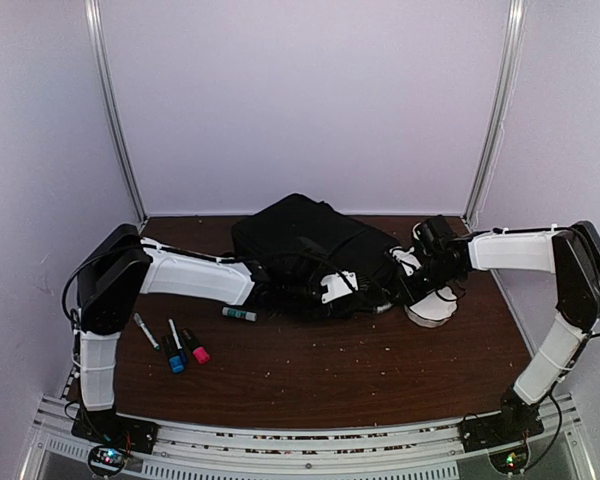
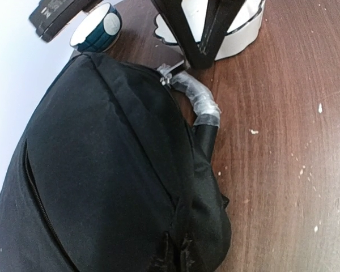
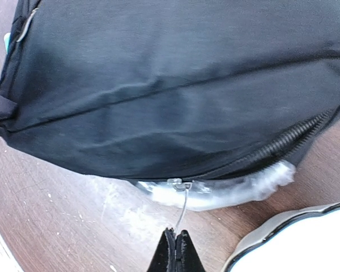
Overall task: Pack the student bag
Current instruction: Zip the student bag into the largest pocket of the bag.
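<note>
Backpack [image 1: 295, 240], top view: black, lying on the brown bench [image 1: 360, 370], toward its far edge.
Left fingers [image 1: 342, 288], top view: over the backpack's near side.
Right fingers [image 1: 412, 284], top view: at the backpack's right end.
Dish [image 1: 436, 307], top view: white, just right of the backpack.
Pens [image 1: 175, 345], top view: four, well off the backpack's near left; a green-capped tube [image 1: 239, 314] lies just in front of it.
Handle [image 2: 199, 101], left wrist view: grey-silver, curving off the backpack's end.
Zip pull [image 2: 168, 75], left wrist view: beside the handle, leading toward the right fingers.
Cup [image 2: 96, 27], left wrist view: blue and white, just beyond the backpack's end.
Left fingers, left wrist view: clenched. The backpack's fabric bunches at the bottom edge, but I cannot tell whether it is pinched.
Right fingers, right wrist view: clenched on the thin zip pull, which runs up to the slider on the backpack's zip.
</note>
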`<state>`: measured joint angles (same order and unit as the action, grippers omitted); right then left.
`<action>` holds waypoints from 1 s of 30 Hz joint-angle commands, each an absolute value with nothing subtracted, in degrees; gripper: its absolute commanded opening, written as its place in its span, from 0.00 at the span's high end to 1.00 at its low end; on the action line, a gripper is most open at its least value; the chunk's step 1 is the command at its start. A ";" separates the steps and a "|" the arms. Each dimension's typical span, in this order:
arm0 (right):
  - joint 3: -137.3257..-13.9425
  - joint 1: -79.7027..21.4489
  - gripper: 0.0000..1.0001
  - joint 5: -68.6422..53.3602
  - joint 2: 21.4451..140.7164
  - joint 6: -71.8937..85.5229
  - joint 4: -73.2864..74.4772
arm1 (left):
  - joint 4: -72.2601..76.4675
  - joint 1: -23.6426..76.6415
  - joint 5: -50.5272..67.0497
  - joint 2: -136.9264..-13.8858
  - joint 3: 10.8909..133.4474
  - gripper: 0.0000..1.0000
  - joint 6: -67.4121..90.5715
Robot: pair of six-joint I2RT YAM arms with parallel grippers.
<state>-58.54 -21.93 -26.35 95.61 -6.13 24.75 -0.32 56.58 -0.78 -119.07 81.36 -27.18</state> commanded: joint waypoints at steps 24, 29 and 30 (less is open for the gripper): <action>-61.28 -22.03 1.00 -34.03 95.51 -13.54 26.84 | -11.54 51.15 1.29 -96.27 66.00 0.48 -16.03; -61.11 -22.29 1.00 -35.05 94.32 -13.18 26.09 | -11.82 51.37 9.19 -100.14 71.82 0.42 -13.81; -61.17 -22.32 1.00 -35.10 94.24 -13.04 26.07 | -11.84 51.41 9.38 -101.83 73.51 0.41 -12.74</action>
